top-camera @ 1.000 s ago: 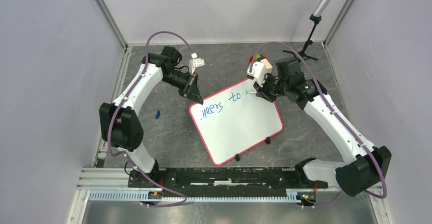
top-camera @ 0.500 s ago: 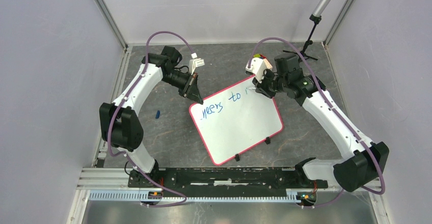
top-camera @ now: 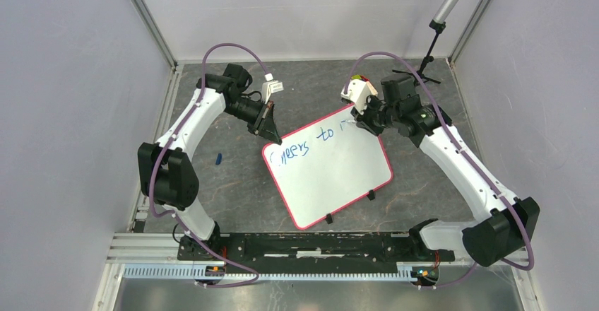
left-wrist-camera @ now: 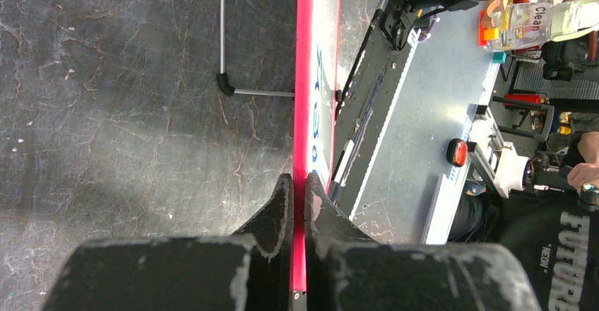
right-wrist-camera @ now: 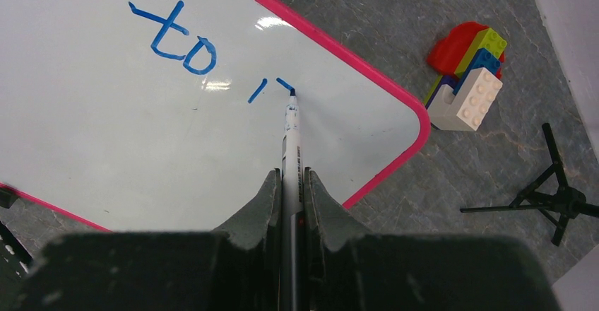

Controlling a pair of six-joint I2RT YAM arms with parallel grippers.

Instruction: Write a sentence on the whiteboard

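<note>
The whiteboard (top-camera: 332,177) lies tilted on the dark mat, white with a pink rim (left-wrist-camera: 304,78). Blue lettering, the sentence (top-camera: 304,147), runs along its far side and reads "…eers to" (right-wrist-camera: 176,39), followed by two short fresh strokes (right-wrist-camera: 268,88). My left gripper (top-camera: 277,140) (left-wrist-camera: 299,184) is shut on the board's rim at the far left corner. My right gripper (top-camera: 362,121) (right-wrist-camera: 289,178) is shut on a white marker (right-wrist-camera: 290,141). The marker's blue tip touches the board just after the fresh strokes, near the far right corner.
A cluster of coloured toy bricks (right-wrist-camera: 470,71) (top-camera: 357,83) sits on the mat just beyond the board's far right corner. A black tripod stand (right-wrist-camera: 558,198) (top-camera: 426,67) is further right. A small blue piece (top-camera: 219,159) lies left of the board. Black clips (top-camera: 328,219) line the near edge.
My right wrist has turned and shifted slightly away while the marker added short strokes after "to". The left arm and the board have stayed put.
</note>
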